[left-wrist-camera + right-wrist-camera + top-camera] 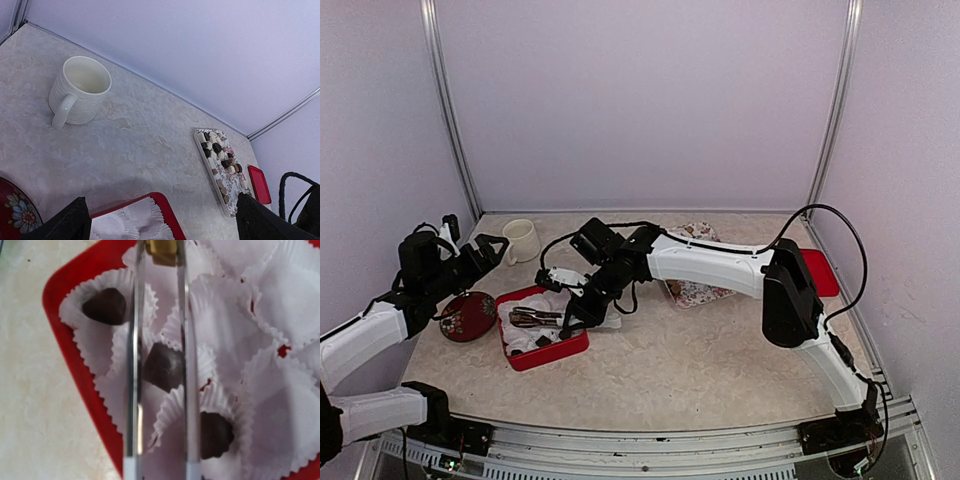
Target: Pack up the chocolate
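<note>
3 down, plenty to go! Counting 3 dark pieces of the chocolate (162,367) in the right wrist view, each seated in its own white paper cup (280,305) toward one corner of the red tray (65,285). Spotting 2 silvery blades (134,365) straddling the middle piece, close against its flanks; cannot tell whether pinching it or free of it. Finding the right hand (570,318) low over that tray in the top view, reached across the bench (700,370), yet cannot tell whether spread or closed. Swinging over to the left hand (162,222): spread wide, holding nothing, hanging near a corner of the tray. Noting most cups bare and white, so lots of packing left, by this reckoning. Seeing the supply on the flowered plate (220,165) further back, a crowd of brown, tan and cream pieces, well apart from the tray. Passing over a white mug (80,90), a dark red dish (468,315) and a flat red slab (259,184), none touched by either hand. Calling it early days: only 3 cups visibly filled, the bulk waiting.
</note>
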You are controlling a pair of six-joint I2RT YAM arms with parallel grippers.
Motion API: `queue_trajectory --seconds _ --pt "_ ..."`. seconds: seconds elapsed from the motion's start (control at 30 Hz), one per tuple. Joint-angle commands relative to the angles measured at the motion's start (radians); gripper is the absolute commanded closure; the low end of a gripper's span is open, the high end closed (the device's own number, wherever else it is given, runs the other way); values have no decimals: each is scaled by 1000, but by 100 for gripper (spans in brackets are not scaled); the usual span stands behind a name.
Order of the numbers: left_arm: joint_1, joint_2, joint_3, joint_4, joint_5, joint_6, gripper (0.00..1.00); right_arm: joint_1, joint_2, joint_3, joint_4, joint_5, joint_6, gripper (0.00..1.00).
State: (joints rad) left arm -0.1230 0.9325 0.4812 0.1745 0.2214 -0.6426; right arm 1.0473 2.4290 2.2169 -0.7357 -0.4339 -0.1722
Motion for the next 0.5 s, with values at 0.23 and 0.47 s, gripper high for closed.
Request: queue_trajectory --seconds 0.23,0.47 --pt "13 -21 3 -7 5 17 1 8 42 56 23 -15 33 69" --pt "15 -20 1 -4 7 17 1 8 44 64 21 -21 28 66"
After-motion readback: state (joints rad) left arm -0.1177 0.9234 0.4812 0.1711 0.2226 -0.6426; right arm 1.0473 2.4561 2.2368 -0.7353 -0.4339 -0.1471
